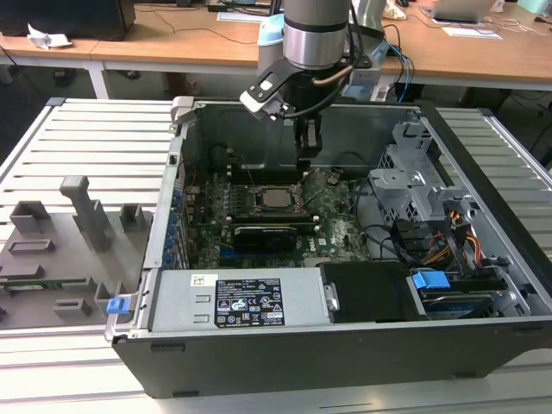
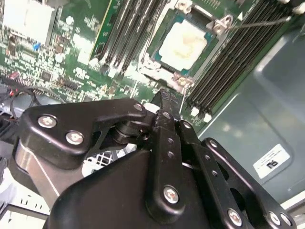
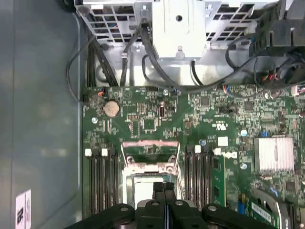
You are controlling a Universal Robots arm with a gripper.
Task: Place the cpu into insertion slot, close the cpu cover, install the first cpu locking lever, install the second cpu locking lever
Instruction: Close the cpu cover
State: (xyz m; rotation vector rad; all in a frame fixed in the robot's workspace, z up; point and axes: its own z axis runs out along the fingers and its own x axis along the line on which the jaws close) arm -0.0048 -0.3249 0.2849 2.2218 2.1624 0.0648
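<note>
Gripper (image 3: 164, 191) body looms closest in both wrist views. Black fingers pressed together, no gap between them, nothing pinched.

- The cpu (image 2: 183, 43) sits in the insertion slot (image 2: 183, 82), pale metal top up. It lies just beyond and below the fingertips, not touching them.
- The cpu cover (image 2: 151, 66) looks to be standing open, swung up off the chip on its hinge. Judged open, though the near edge is hidden behind the fingers in the first wrist view.
- Key relation: fingertips hover near one corner of the slot rather than over the chip's middle. The chip is square, so no long axis to line up. Single arm, so no question of which is nearer.
- A thin wire lever (image 2: 259, 21) runs from a far corner of the slot, out across the memory slots (image 2: 228, 62). Long axis points away from the gripper. Latched or free: cannot tell.
- Memory slots flank the socket on either side of the fingers.
- Beyond them: green motherboard (image 3: 152, 124), then the grey case wall (image 2: 267, 109) to one side of the gripper.
- In the exterior view the gripper (image 1: 304, 164) hangs inside the open case, close above the slot's far edge.
</note>
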